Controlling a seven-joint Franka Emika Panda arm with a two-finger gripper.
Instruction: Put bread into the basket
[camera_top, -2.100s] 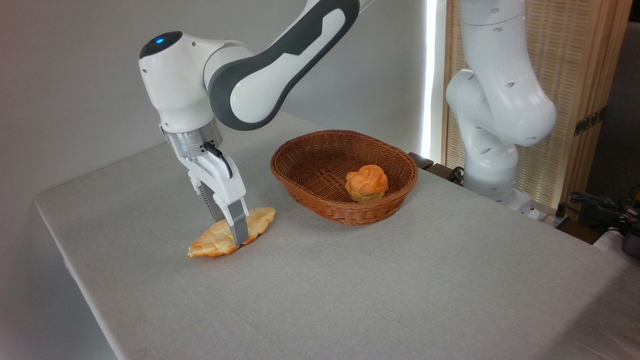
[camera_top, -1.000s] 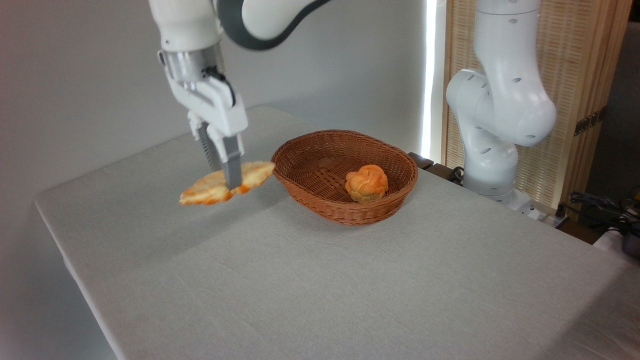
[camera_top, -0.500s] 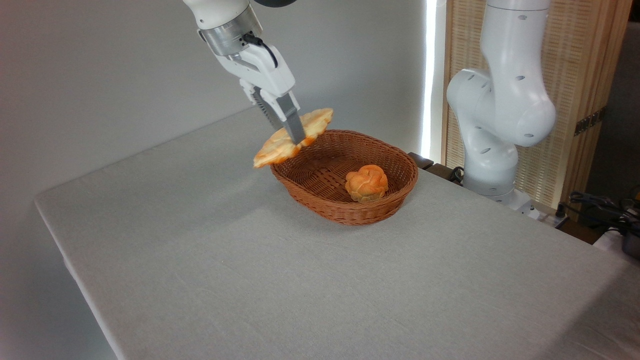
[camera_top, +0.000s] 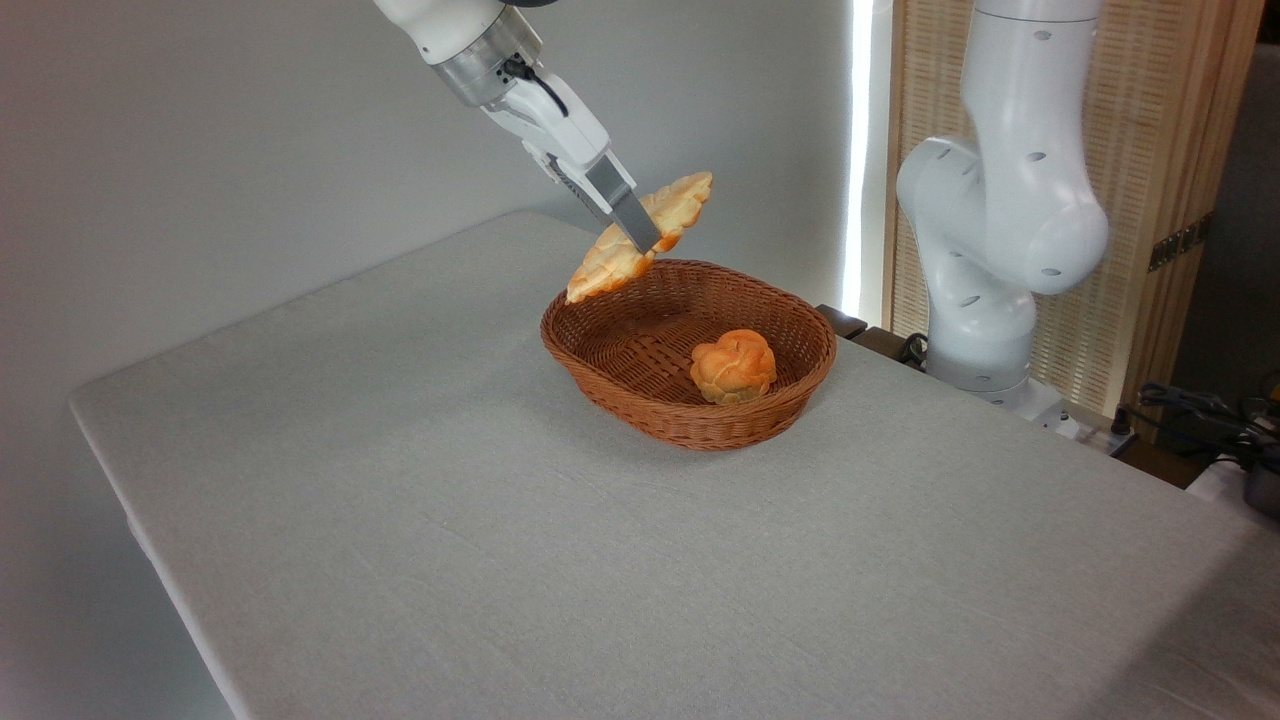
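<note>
Bread (camera_top: 640, 237) is up in the air right now, pinched across its middle by the gripper (camera_top: 640, 238). The jaws are closed down on the flat loaf, only as far apart as the loaf is thick, and one grey finger (camera_top: 626, 208) lies across the front of it. The loaf hangs tilted, lower tip pointing down-left and higher tip up-right. It sits over the back-left rim of the basket (camera_top: 688, 420), clear of the wicker as far as I can tell, and well above the tabletop (camera_top: 500, 560).

The gripper comes in at a slant from the upper left, fingers angled down toward the right. Inside the basket there's a small round knotted bun (camera_top: 733, 367) sitting toward the right side of the basket floor, not touching the loaf. The basket itself rests on the tabletop toward the back right. The white arm base (camera_top: 1000, 230) stands behind the table's right side, in front of a slatted wooden screen (camera_top: 1150, 150).
</note>
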